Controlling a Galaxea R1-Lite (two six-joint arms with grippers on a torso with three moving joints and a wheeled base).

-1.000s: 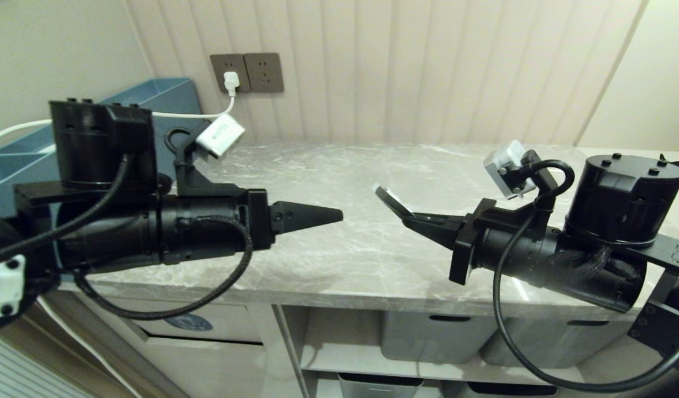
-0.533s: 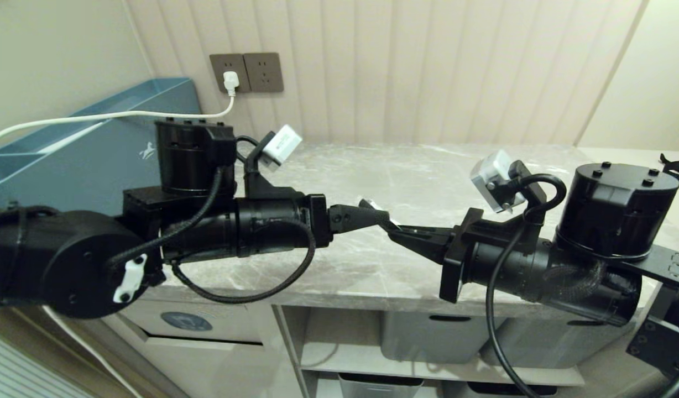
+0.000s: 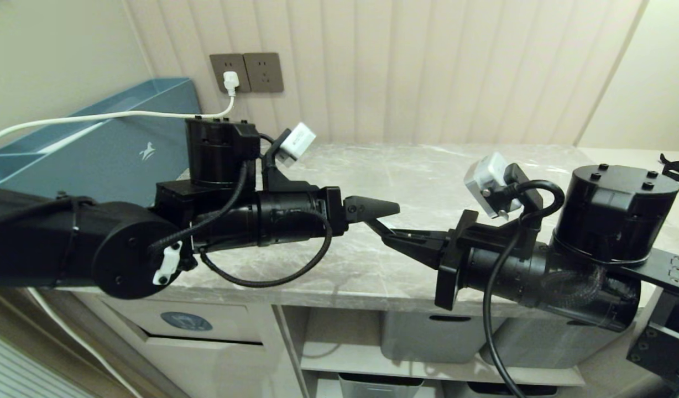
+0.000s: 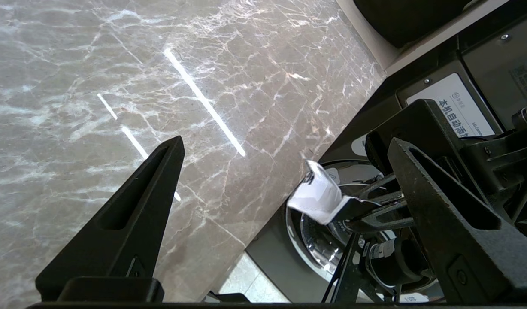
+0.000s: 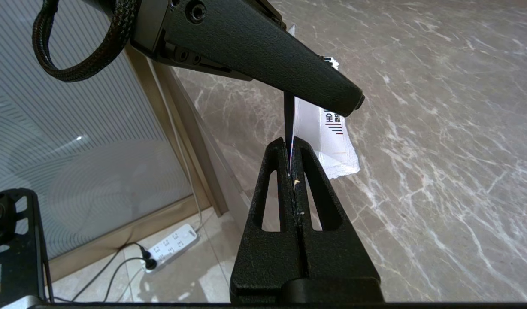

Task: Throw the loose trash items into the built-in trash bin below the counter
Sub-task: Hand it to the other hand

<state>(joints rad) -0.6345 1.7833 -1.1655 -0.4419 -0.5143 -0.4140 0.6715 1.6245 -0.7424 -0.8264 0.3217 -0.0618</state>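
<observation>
The slim black wrapper with a white end [image 5: 328, 141] is held in the air above the grey marble-look stone counter [image 3: 417, 177], not resting on it. The right gripper [image 5: 291, 148] has its two fingers pressed together on the wrapper's lower edge, so the wrapper stands up from the fingertips, with its white end on the far side. In the left wrist view the white end [image 4: 317, 199] shows between the two spread fingers of the left gripper [image 4: 285, 143], whose jaws are wide apart and do not close on anything. One finger of the left gripper [image 5: 263, 51] crosses just in front of the wrapper in the right wrist view. In the head view both arms reach toward each other over the counter, their tips meeting near its middle. The built-in trash bin, a beige cabinet panel with a round blue sticker [image 3: 186, 321], is below the counter, under the left arm. A teal-blue box with a white horse logo [image 3: 118, 149] stands at the counter's left end.
</observation>
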